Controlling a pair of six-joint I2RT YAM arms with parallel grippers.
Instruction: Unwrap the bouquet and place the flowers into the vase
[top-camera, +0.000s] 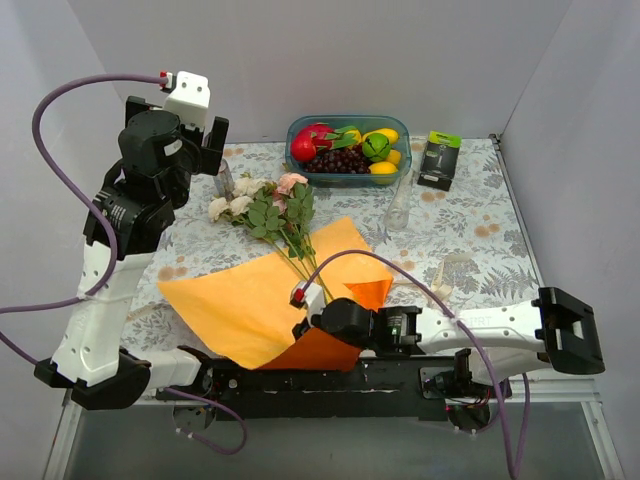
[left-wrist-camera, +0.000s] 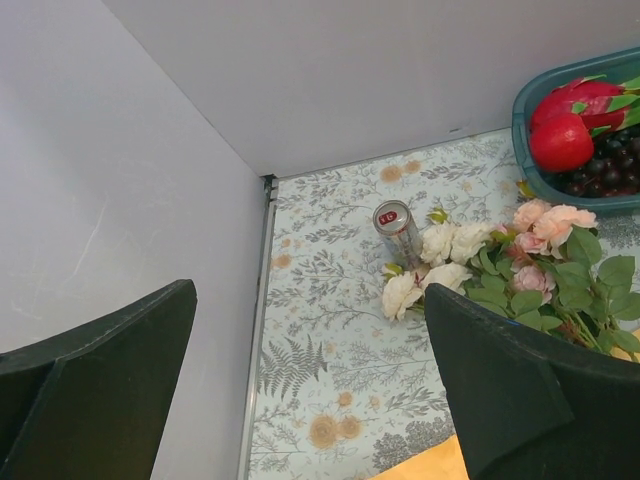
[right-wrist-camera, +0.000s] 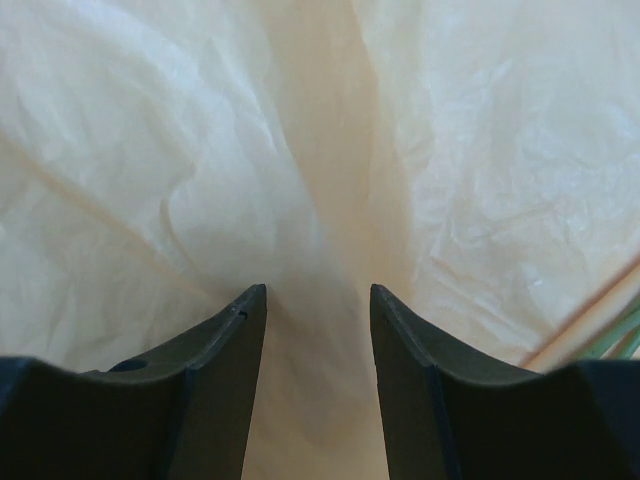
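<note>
— where are your grippers?
— your left gripper (left-wrist-camera: 310, 290) hangs wide open, holding nothing; your right gripper (right-wrist-camera: 318, 290) noses into the orange paper (top-camera: 250, 300), jaws partly apart; i cannot tell if it pinches a fold.
— and the flowers (top-camera: 275, 210)?
— stems on the spread paper; the vase (top-camera: 398, 208) stands apart to their right.
</note>
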